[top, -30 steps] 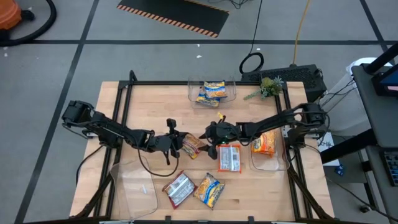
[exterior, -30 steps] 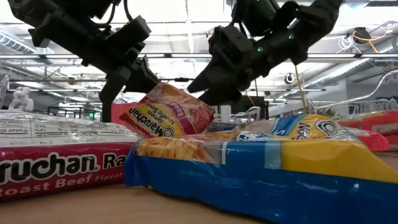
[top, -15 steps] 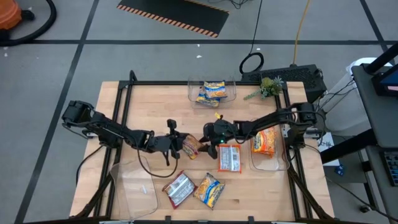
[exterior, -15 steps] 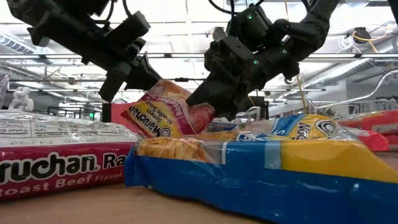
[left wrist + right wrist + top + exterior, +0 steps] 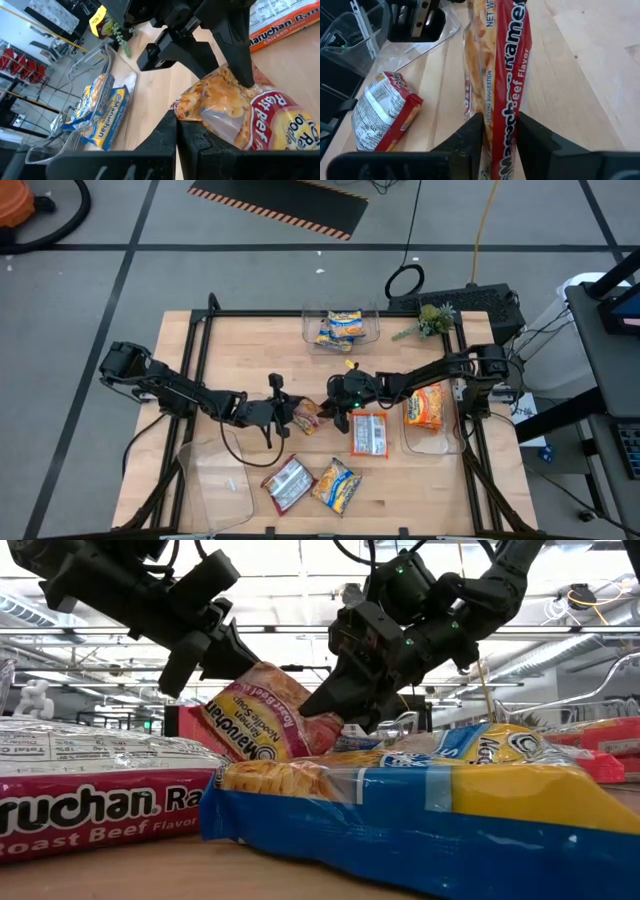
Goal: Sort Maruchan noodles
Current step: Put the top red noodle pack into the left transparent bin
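Maruchan noodles were partly sorted: blue-and-yellow packets (image 5: 340,328) and an orange packet (image 5: 425,407) sat binned; three lay loose; left gripper (image 5: 291,415) clamped a roast beef packet (image 5: 308,414) mid-table, right gripper closing around it.

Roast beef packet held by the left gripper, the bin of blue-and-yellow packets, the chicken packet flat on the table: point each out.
Roast beef packet (image 5: 262,720): low view, on its printed face.
Bin of blue-and-yellow packets (image 5: 372,332): high view, on its clear right wall.
Chicken packet (image 5: 369,434): high view, on its middle.
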You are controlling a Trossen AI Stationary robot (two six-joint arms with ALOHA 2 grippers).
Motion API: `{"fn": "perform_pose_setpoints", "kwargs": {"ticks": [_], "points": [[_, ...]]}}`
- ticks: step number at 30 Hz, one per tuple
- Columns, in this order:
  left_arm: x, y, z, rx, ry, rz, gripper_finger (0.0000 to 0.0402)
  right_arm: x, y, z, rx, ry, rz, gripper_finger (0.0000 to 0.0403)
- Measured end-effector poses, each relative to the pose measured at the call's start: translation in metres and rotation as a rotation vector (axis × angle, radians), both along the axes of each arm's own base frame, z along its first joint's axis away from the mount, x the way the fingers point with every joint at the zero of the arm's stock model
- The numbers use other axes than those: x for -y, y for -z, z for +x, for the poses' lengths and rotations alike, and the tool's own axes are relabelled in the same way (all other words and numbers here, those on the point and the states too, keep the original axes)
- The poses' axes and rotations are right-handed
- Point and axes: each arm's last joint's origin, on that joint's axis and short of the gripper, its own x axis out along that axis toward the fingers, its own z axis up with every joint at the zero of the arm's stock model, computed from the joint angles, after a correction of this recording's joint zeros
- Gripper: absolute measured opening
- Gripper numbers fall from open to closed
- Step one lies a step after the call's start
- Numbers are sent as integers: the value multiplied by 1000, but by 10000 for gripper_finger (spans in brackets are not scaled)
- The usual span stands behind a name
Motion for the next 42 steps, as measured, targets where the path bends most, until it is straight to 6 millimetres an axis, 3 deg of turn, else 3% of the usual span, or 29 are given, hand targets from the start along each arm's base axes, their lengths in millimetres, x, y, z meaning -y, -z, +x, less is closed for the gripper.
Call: {"fn": "perform_pose_setpoints", "kwargs": {"ticks": [6, 12, 19, 26, 33, 42], "points": [[-1, 0, 0, 29, -45, -40, 31, 1, -2, 0, 6, -5, -14, 91], [-2, -6, -2, 89, -89, -128, 92, 4, -10, -3, 23, -7, -34, 91], [-6, -36, -14, 243, -133, -307, 158, 5, -28, -10, 37, -21, -70, 84], [-8, -61, -32, 324, -141, -420, 170, 4, -37, -12, 55, -27, -85, 42], [-9, -51, -38, 246, -189, -523, 170, 4, -33, -14, 13, -33, -85, 3], [-9, -22, -32, 115, -225, -661, 177, 4, -35, -14, 32, -35, -90, 1]]}}
